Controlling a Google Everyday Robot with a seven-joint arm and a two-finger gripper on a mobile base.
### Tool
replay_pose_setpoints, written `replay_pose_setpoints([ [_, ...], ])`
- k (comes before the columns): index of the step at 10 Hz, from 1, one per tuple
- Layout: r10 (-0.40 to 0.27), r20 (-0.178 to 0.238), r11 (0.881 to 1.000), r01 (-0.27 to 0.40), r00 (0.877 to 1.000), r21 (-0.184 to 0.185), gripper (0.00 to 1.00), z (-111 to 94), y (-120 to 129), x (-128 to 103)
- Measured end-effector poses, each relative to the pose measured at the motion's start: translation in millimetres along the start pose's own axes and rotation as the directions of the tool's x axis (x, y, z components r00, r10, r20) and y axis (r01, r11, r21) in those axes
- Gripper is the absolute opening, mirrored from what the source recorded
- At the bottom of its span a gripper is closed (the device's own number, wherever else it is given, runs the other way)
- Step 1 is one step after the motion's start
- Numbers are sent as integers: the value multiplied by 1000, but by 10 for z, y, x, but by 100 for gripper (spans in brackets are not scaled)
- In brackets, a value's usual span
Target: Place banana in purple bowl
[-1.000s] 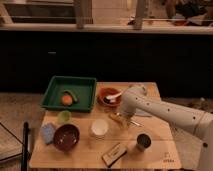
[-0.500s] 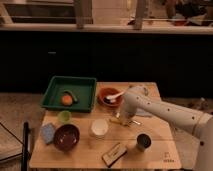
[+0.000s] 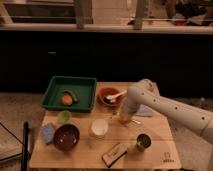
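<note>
The purple bowl [image 3: 66, 137] sits at the front left of the wooden table [image 3: 160, 150], left of the white cup [image 3: 99, 128]. My gripper [image 3: 122, 119] hangs low over the table's middle, just right of the white cup and in front of the orange-red bowl [image 3: 107, 96]. A small pale-yellow piece, the banana [image 3: 118, 119], shows at the gripper's tip, close to the table top. Whether the gripper holds the banana cannot be told. My white arm [image 3: 165, 107] reaches in from the right.
A green tray [image 3: 70, 86] with an orange item stands at the back left. A light-green cup [image 3: 64, 116], a blue item [image 3: 48, 133], a tan-and-black block [image 3: 114, 154] and a metal can [image 3: 143, 142] are also on the table. A white spoon [image 3: 118, 94] lies in the orange-red bowl.
The gripper has stayed low near the white cup with only a slight shift. Nothing else has moved.
</note>
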Motion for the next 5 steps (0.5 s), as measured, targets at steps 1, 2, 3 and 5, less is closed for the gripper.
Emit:
replay_pose_setpoints([
  [1,-20,13,1000,20,1000,10,0,-124,-25,-60],
  [2,-52,34,999,51,998,18,0,-223,-61,-167],
  [3,-95,55,995,94,994,22,0,-302,-87,-294],
  [5,-204,92,979,203,975,20,0,-390,-107,-586],
])
